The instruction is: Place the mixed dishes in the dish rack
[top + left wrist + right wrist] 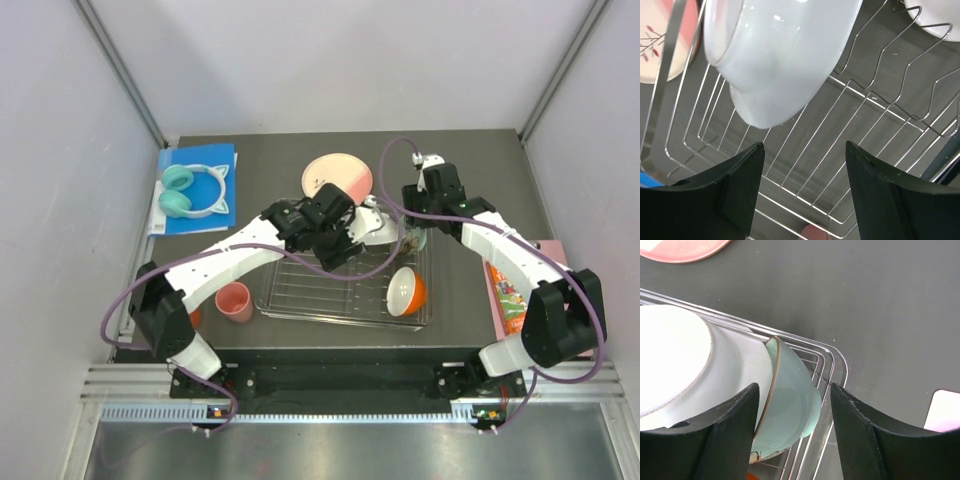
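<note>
The dish rack (300, 292) sits at the table's middle. A white bowl (380, 226) stands on edge at its far side, with the mint-green bowl (417, 240) leaning against it. The orange bowl (407, 291) lies in the rack's right end. My left gripper (347, 253) is open and empty over the rack wires (840, 150), just short of the white bowl (780, 55). My right gripper (407, 222) is open, its jaws either side of the mint-green bowl (792, 400) without closing on it. The pink-and-cream plate (338, 177) lies behind the rack. The pink cup (234, 301) stands left of the rack. The orange mug (194, 318) is mostly hidden by my left arm.
A flat blue board (205, 215) with teal headphones (192, 190) lies at the far left. A colourful packet (508, 292) on a pink sheet lies at the right edge. Walls close in the table on three sides.
</note>
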